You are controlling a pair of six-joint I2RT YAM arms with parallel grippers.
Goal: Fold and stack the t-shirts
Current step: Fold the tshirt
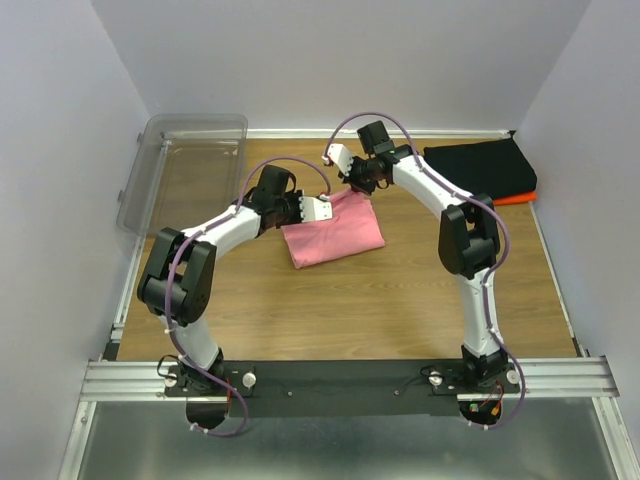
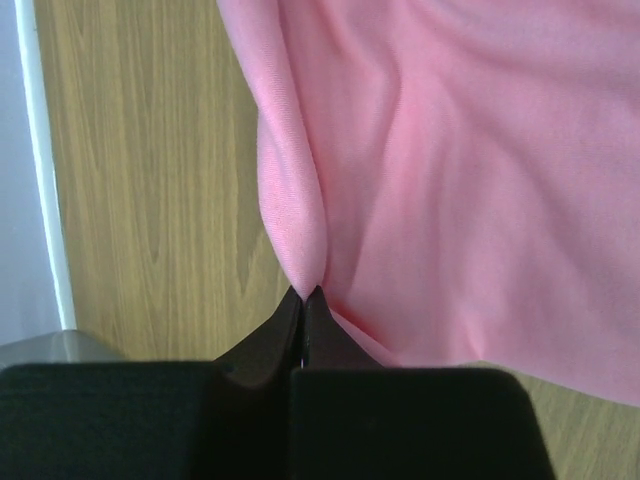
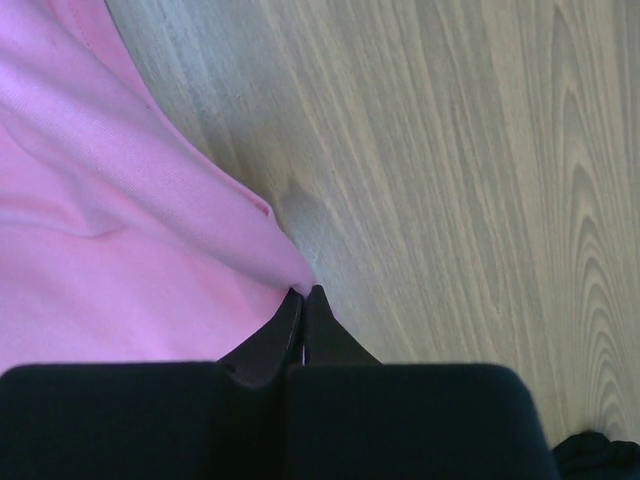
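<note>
Left of the folded black t-shirt point(image 1: 480, 165), the pink t-shirt point(image 1: 335, 232) lies folded, the left gripper point(image 2: 305, 292) and right gripper point(image 3: 305, 292) each clenched on its cloth, seemingly to adjust it in place.

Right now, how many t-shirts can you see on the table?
3: the pink t-shirt mid-table; the black t-shirt folded at the far right; the orange t-shirt beneath it, only its edge showing. More may be hidden there.

left gripper point(image 2: 305, 298) pinching pink t-shirt point(image 2: 450, 170), table point(image 2: 150, 170)
</note>
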